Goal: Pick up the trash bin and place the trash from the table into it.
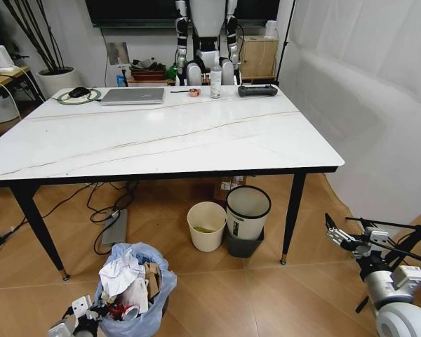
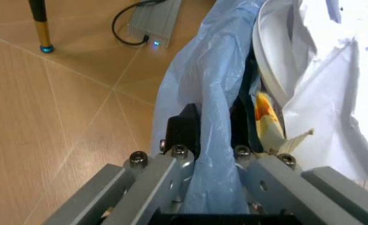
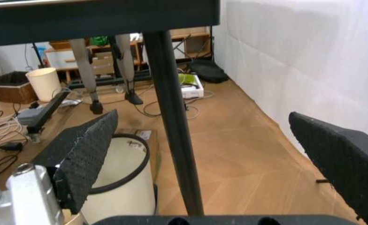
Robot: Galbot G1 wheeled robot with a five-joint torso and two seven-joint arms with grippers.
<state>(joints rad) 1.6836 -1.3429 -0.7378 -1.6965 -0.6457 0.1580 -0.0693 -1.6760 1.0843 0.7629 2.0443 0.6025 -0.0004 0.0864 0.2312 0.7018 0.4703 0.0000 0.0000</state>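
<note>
- Left tool of mine is clamped on the crinkled light-blue bag rim of the small trash bin, at the lower left of the head frame on the wooden floor.
- Crumpled white tissues, torn brown cardboard and a red can fill that bin.
- Right tool of mine hangs at the lower right, fingers spread apart, beside the black leg of the white marble-look surface.

No text or label (anywhere) can be read.
</note>
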